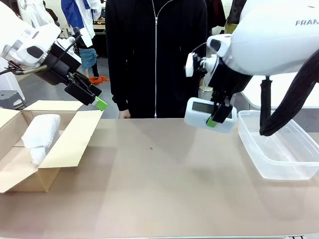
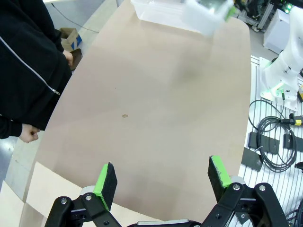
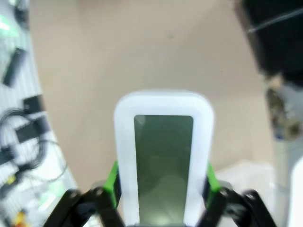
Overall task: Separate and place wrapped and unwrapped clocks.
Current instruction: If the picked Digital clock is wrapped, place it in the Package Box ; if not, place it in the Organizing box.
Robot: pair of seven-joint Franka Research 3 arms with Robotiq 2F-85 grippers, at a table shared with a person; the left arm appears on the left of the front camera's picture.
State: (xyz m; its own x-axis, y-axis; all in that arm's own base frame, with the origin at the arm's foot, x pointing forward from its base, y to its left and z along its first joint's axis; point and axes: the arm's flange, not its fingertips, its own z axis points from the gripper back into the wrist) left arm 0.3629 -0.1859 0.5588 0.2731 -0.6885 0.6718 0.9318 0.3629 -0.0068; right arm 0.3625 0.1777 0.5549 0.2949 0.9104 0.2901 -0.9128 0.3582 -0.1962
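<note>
At far left we see an open brown cardboard box holding a white padded-wrap bundle. Above it hangs our left gripper, jaws wide and empty. Right of centre, our right gripper clamps the bare white digital clock (likely bound for the clear plastic tub at right).

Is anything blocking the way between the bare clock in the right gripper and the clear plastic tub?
Nothing visible does. The right gripper holds the clock above the table, just beside the open, empty tub.
</note>
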